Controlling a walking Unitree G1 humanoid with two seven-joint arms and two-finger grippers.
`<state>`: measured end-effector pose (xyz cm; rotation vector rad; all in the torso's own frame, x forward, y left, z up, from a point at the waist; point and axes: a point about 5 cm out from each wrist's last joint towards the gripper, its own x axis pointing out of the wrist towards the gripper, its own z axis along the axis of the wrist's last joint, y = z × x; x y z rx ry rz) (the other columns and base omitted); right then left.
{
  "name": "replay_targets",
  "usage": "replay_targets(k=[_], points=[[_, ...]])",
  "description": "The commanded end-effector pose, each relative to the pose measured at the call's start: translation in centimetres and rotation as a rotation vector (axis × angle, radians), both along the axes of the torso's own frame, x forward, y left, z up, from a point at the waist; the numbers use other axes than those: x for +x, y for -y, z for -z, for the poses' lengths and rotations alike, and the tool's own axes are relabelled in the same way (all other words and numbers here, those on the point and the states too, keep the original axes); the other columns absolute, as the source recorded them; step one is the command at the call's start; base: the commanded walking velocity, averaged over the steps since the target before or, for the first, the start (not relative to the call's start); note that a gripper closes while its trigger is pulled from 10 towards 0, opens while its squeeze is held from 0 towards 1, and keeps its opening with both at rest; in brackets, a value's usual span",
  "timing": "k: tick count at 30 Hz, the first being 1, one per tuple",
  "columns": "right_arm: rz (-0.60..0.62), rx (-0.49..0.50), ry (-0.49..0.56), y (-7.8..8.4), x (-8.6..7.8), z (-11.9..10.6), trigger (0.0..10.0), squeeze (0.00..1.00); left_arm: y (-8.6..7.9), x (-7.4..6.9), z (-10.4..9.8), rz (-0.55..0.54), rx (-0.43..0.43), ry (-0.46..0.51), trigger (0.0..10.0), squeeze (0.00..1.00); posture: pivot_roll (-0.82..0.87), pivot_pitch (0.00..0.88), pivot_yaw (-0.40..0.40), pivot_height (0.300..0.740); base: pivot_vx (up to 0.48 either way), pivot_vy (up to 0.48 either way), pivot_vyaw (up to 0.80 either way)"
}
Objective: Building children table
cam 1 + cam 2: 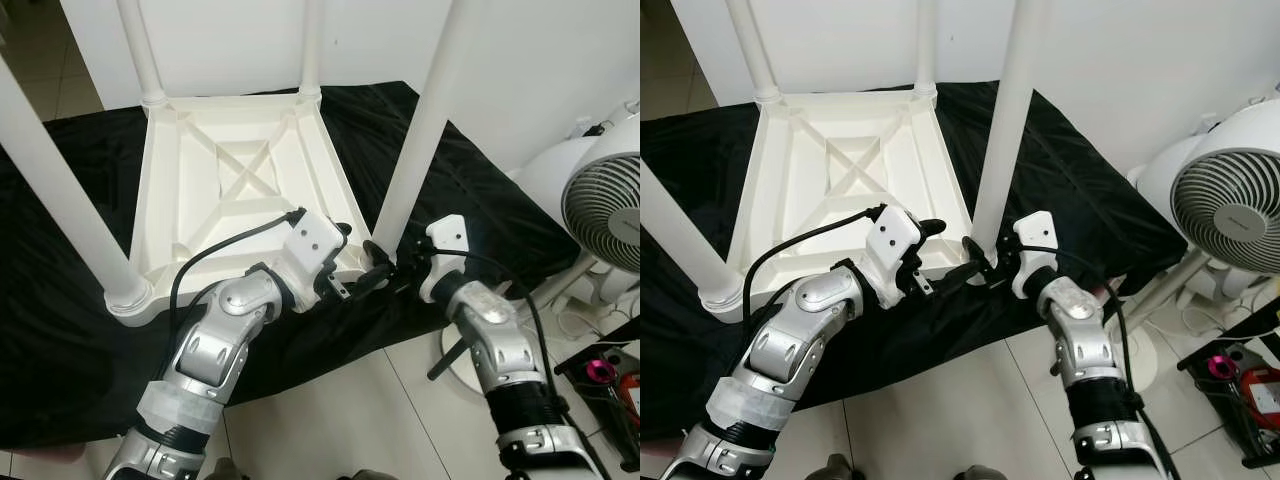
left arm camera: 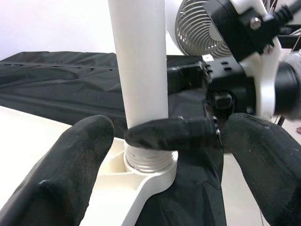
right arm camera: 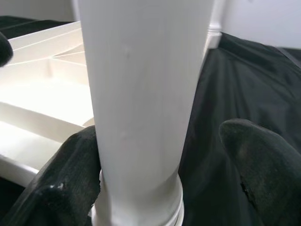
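Threading: leg (image 1: 415, 140) stands in near corner socket of upturned table (image 1: 240, 180).
Right claw (image 1: 985, 262): spread around leg base, to twist it.
Left claw (image 1: 930, 232): spread beside socket, touching nothing.

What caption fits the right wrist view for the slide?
Right claw straddling the white table leg near its threaded base in the upturned tabletop, black cloth behind.

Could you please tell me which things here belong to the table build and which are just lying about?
Part of the job:
upturned white tabletop
near-right table leg
left gripper
right gripper
black cloth

Just lying about:
white fan
pink hair dryer
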<state>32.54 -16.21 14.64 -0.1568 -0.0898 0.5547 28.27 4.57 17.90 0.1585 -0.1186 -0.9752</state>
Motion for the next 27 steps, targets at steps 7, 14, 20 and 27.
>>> replay_targets(k=[7,14,20,27], points=[[-0.071,-0.019,-0.008,0.3,1.1,-0.6,10.0,0.0,0.3,0.1,-0.3,-0.015,0.012,0.016,10.0,0.0,-0.07,0.024,0.006,0.74,0.0,0.0,0.0],[-0.111,-0.063,-0.028,0.1,1.9,-0.4,0.0,0.0,0.4,0.3,-0.5,-0.028,0.01,0.014,10.0,0.0,-0.04,0.017,-0.004,0.74,0.0,0.0,0.0],[-0.181,-0.109,-0.107,-0.2,1.7,1.3,0.0,0.0,0.0,0.6,-0.3,-0.092,-0.008,-0.036,10.0,0.0,-0.04,0.028,-0.01,0.74,0.0,0.0,0.0],[-0.142,-0.078,-0.129,0.2,1.6,2.1,10.0,0.0,0.5,0.5,0.1,-0.089,0.01,-0.053,10.0,0.0,-0.05,0.048,-0.025,0.74,0.0,0.0,0.0]])
